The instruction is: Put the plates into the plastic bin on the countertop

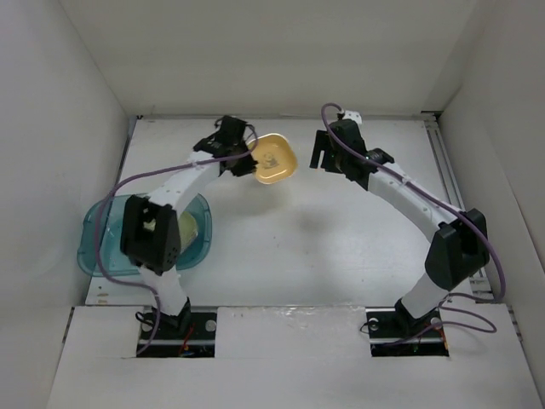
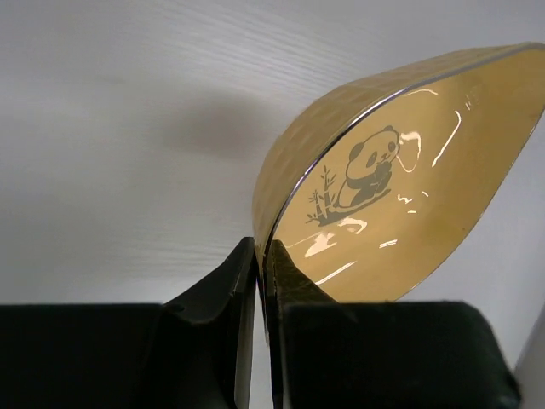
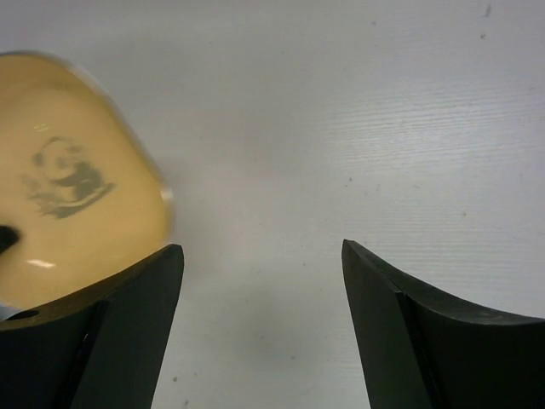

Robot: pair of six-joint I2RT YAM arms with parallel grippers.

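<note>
The left claw [image 1: 248, 162] is pinched narrow on the rim of a yellow-orange rounded-square shallow dish [image 1: 276, 159]. In the left wrist view its two dark fingers [image 2: 241, 281] clamp the near edge, one on each side. The dish [image 2: 400, 187] sits tilted, showing a dark panda-and-bamboo print in its centre. The right claw [image 1: 320, 157] stands wide at about 3 o'clock of that dish, near it but apart, holding nothing. Its wrist view shows a broad gap [image 3: 260, 247] over bare surface, with the dish [image 3: 68, 204] blurred at 9 o'clock. The translucent teal-blue rounded plastic bin [image 1: 88, 244] lies at about 8 o'clock on the matte white countertop [image 1: 306, 247], partly hidden under the left arm's elbow, and a pale cream dish [image 1: 192, 226] shows inside it. Plain white walls [image 1: 51, 128] close in the surface at 9, 12 and 3 o'clock, and purple cables [image 1: 104, 256] loop along both arms.
</note>
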